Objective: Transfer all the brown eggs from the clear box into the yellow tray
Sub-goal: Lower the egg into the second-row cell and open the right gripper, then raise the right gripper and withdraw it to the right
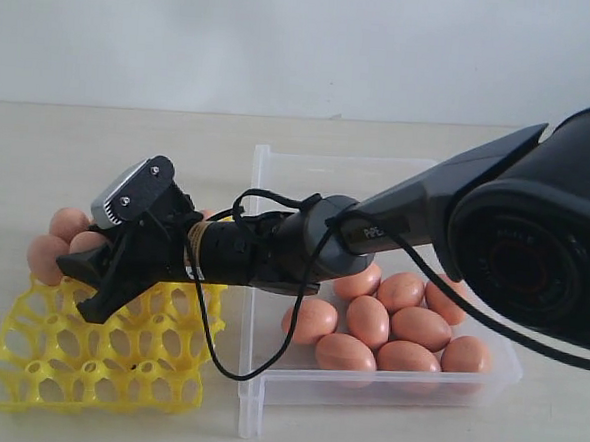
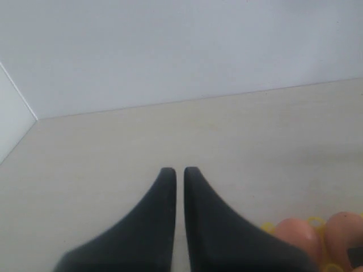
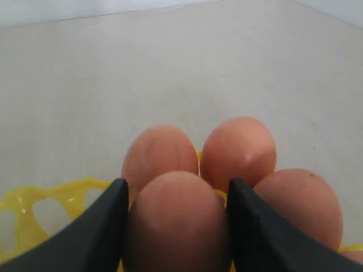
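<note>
- Nine or so smooth, matte orange-brown oval eggs [image 1: 367,321] lie on their sides on the floor of the large, shallow transparent plastic box [image 1: 385,389]. They are bunched in its near right part, several touching, with their long axes pointing different ways.
- Just beside the box, on its left in the exterior view, sits the bright yellow plastic egg tray [image 1: 86,369], a grid of open cups. A small cluster of eggs sits in cups at its far left corner.
- The right gripper [image 3: 177,187] reaches across the box to that corner. Its two black fingers [image 3: 96,226] are clamped against the opposite sides of one egg [image 3: 178,226].
- The long axis of that held egg runs along the fingers, with a rounded end toward the fingertips.
- Three more eggs [image 3: 238,148] sit in the tray just beyond the held egg, packed close together. As far as the right wrist view shows, they stand on end in their cups.
- The left gripper [image 2: 179,170] hangs over the pale tabletop [image 2: 113,141] with its fingers together, only a thin slit between them and nothing in them. The tray's edge and two eggs show close by.
</note>
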